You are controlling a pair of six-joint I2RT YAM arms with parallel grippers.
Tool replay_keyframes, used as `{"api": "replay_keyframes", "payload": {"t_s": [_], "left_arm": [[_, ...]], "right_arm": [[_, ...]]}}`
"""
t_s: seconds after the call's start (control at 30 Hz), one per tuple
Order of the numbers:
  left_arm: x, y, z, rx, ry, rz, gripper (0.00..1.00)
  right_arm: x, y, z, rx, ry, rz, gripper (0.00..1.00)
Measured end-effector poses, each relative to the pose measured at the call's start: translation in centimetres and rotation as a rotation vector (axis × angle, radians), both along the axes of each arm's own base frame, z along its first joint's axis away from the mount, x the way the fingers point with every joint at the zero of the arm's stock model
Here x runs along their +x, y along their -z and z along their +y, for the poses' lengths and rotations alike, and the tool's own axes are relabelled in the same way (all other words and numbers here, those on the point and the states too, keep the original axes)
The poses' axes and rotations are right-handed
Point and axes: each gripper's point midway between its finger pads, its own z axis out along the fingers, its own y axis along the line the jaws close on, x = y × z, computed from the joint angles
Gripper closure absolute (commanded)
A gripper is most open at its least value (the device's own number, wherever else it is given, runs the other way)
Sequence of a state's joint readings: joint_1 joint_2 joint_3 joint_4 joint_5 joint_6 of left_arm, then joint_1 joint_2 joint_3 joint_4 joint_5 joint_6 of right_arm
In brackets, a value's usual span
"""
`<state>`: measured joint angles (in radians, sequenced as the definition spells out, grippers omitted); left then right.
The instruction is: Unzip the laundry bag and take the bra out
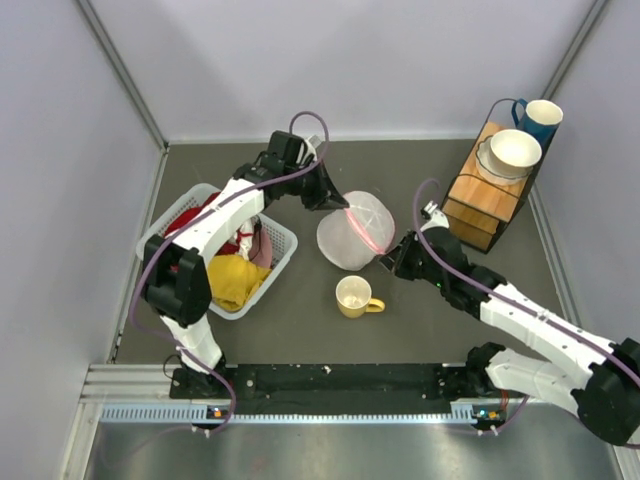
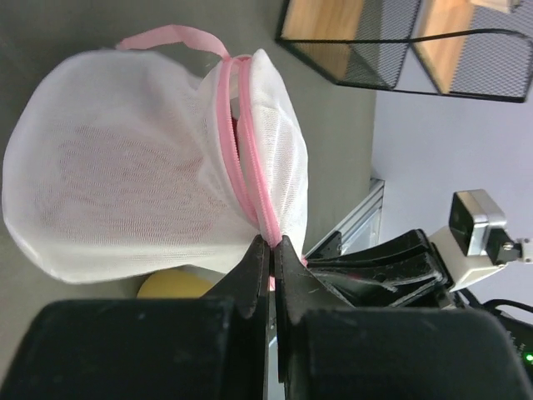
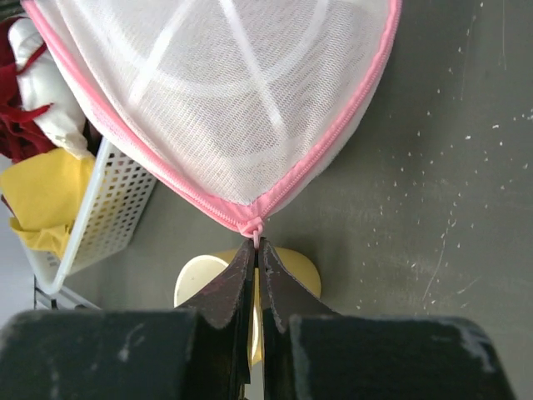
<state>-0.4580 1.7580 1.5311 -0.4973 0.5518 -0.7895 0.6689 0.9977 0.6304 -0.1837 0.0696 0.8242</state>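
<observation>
Grey table (image 1: 400,330): matt, with pale specks. The white slatted plastic basket (image 1: 278,243) at left holds a red cloth (image 3: 21,125) and a yellow cloth (image 3: 42,196), and the left arm reaches over it. The black wire rack (image 2: 375,62) at far right carries a bowl (image 1: 515,150) and a blue mug (image 1: 543,118), well apart from the bag.

The bag (image 1: 352,232) sits mid-table between basket and rack. It is a rounded pouch of fine translucent white mesh edged with a pink zip. The bra (image 3: 254,62) is inside and shows only as a reddish shape through the mesh and the zip gap. A yellow mug (image 1: 354,296) stands just beside the bag on the near side.

Left gripper (image 2: 268,250): jaws pinched together on the bag's pink zip trim at its far side. Right gripper (image 3: 254,246): jaws closed on the zip pull (image 3: 252,225) at the near corner. The zip is partly open along the visible seam.
</observation>
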Motion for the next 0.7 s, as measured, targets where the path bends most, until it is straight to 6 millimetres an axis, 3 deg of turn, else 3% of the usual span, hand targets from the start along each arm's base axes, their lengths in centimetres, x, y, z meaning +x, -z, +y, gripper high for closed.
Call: {"api": "replay_keyframes", "payload": {"t_s": [0.1,0.13,0.17,0.27,0.3,0.5,0.7], "left_arm": [[0.6,-1.2,-1.2,-0.019,0.026,-0.031,1.0],[0.9,-1.4,-1.7,-0.021,0.036,-0.041,0.92],[1.2,-1.6,-2.2,-0.024,0.046,-0.05,0.79],[2.2,-1.4,-3.3,-0.019,0.077,-0.081,0.09],[2.6,-1.3,-3.5,-0.015,0.081,-0.089,0.01],[2.6,-0.7,-1.7,0.076,0.022,-0.11,0.04],[-2.2,-3.1,1.7,0.067,-0.054,-0.141,0.06]], "right_arm": [[-0.1,-0.8,0.1,0.012,-0.005,-0.016,1.0],[0.0,-1.0,0.2,0.012,-0.006,-0.017,1.0],[0.0,-1.2,0.3,0.009,-0.008,-0.015,1.0],[0.2,-1.8,0.8,0.005,-0.022,-0.007,1.0],[0.3,-2.0,1.0,0.005,-0.027,-0.007,1.0],[1.0,-2.1,1.9,-0.002,-0.042,0.004,1.0],[0.9,-1.8,2.2,-0.008,-0.062,0.011,1.0]]}}
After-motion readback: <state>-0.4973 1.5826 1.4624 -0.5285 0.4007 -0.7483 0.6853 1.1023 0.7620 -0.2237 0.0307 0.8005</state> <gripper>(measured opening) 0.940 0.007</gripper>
